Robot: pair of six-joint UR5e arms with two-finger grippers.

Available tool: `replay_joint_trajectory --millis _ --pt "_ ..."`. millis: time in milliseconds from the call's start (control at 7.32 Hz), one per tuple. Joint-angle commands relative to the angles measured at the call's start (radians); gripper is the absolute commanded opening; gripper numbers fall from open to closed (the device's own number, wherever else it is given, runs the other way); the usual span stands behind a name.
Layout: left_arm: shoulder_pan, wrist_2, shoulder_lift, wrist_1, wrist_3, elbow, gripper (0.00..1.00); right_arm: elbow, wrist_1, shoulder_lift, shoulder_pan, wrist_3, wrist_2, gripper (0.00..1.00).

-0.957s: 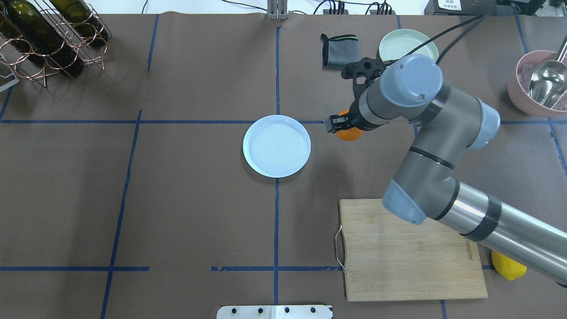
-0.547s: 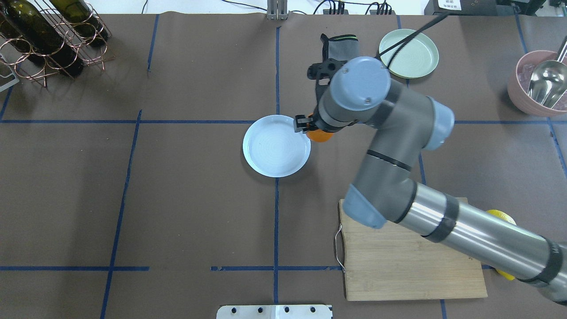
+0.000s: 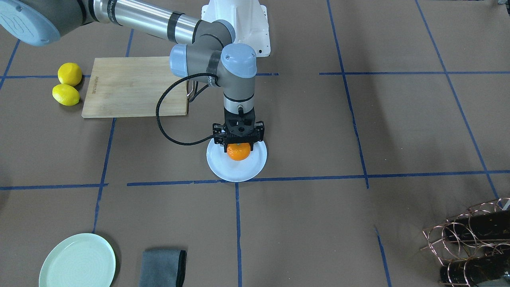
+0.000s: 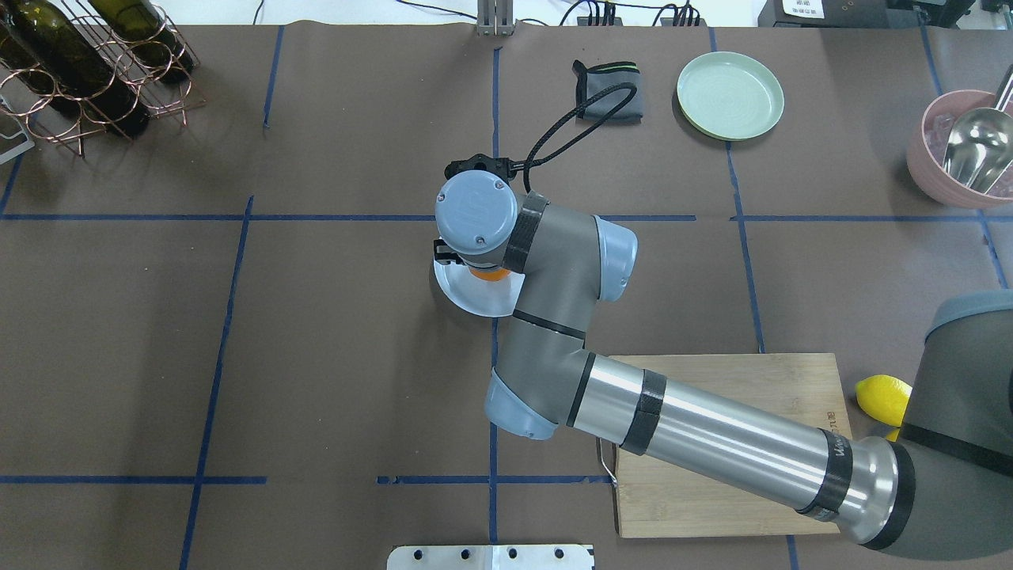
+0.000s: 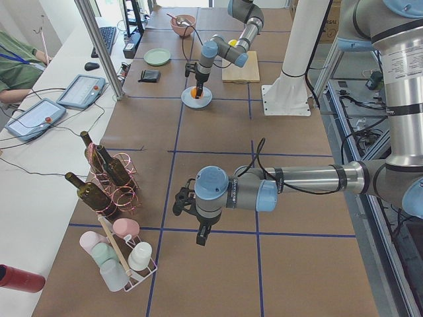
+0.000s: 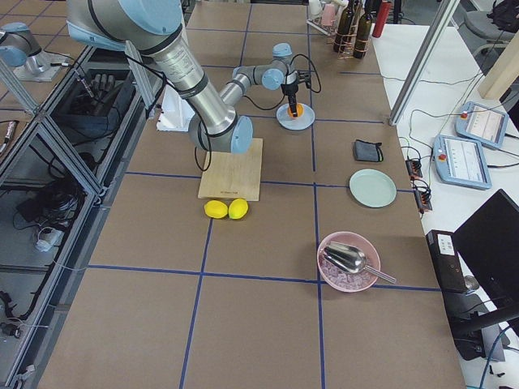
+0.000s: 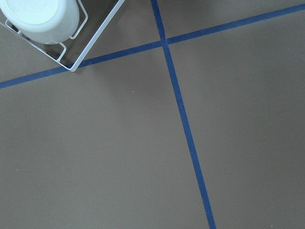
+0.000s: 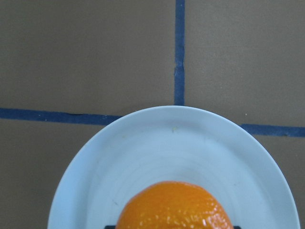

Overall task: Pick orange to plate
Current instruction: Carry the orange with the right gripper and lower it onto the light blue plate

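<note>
The orange [image 3: 238,152] sits between the fingers of my right gripper [image 3: 238,148], which points down at a slight tilt and is shut on it. Fruit and gripper are over the middle of the pale bluish-white plate [image 3: 239,171]. From overhead the wrist hides most of it, leaving a sliver of the orange [image 4: 488,274] and the plate's near rim [image 4: 475,299]. In the right wrist view the orange [image 8: 174,206] fills the bottom centre over the plate [image 8: 167,143]. My left gripper [image 5: 201,239] hangs over bare table far away; I cannot tell whether it is open or closed.
Two lemons [image 3: 67,83] lie beside a wooden cutting board [image 3: 135,85]. A mint-green plate [image 3: 77,261] and a folded grey cloth [image 3: 163,267] lie on the operators' side. A wine rack [image 3: 470,239] and a pink bowl with a scoop [image 4: 961,150] stand off to the left and right.
My right arm has swung to the left with the orange, from right of the plate to over its middle.
</note>
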Motion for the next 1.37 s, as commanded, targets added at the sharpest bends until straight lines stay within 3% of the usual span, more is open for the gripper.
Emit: replay_joint_trajectory --millis 0,137,273,410,683,820,1094,1230 --pt "-0.001 0.0 0.001 0.0 0.001 -0.002 1.0 -0.023 0.008 0.002 -0.003 0.002 -0.024 0.53" --pt "0.0 0.0 0.001 0.0 0.001 0.0 1.0 -0.022 0.008 0.003 -0.003 0.002 -0.025 0.61" --pt "0.0 0.0 -0.001 0.0 0.001 0.0 1.0 -0.022 0.008 0.005 -0.003 0.002 -0.025 0.91" --pt "0.0 0.0 0.001 0.0 0.001 0.0 1.0 -0.02 0.009 0.006 -0.002 0.002 -0.023 1.0" --pt "0.0 -0.002 -0.001 0.0 0.001 0.002 1.0 0.007 0.003 0.005 0.019 -0.016 -0.011 1.0" --pt "0.0 0.0 -0.001 0.0 0.001 0.002 1.0 0.027 0.0 0.002 0.061 -0.03 0.041 1.0" --pt "0.0 0.0 -0.001 0.001 0.001 -0.008 1.0 0.168 -0.076 -0.053 0.189 -0.16 0.202 1.0" --pt "0.0 0.0 -0.001 0.001 0.001 -0.006 1.0 0.252 -0.134 -0.125 0.28 -0.328 0.318 1.0"
